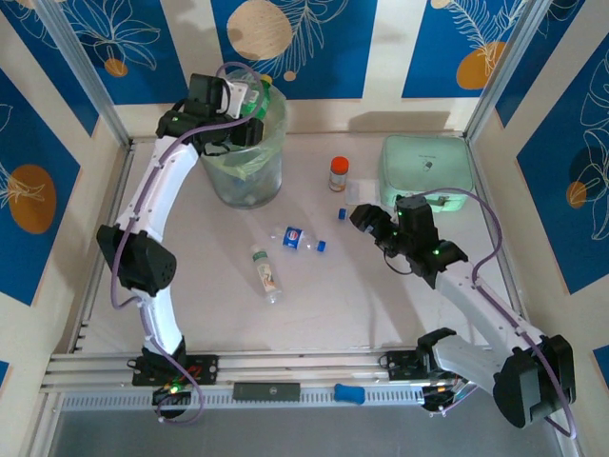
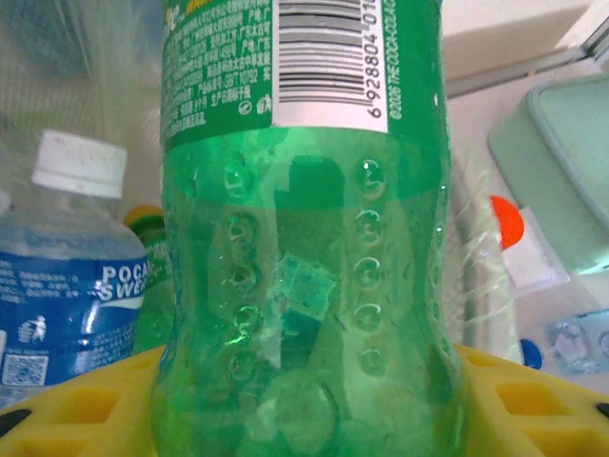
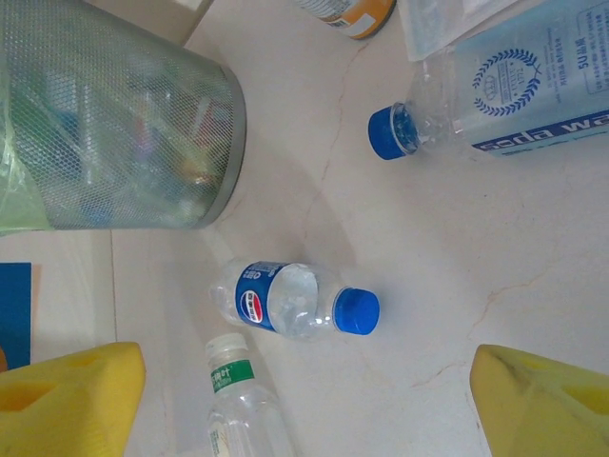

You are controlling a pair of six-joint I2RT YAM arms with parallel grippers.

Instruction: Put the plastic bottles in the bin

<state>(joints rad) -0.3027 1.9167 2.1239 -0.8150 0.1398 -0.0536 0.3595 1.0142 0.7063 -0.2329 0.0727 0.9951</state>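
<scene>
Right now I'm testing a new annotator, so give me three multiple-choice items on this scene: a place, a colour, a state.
1. Where is the green bottle? A) near edge, untouched B) in the left gripper, over the bin C) far right corner
2. What colour is the cap on the Pepsi bottle? A) blue B) white C) orange
3. How is the right gripper? A) shut on a bottle B) shut, empty C) open
Answers: 1 B, its fingers clamp the bottle above the bin's mouth; 2 A, the cap shows blue; 3 C, its fingers stand wide apart, nothing between.
</scene>
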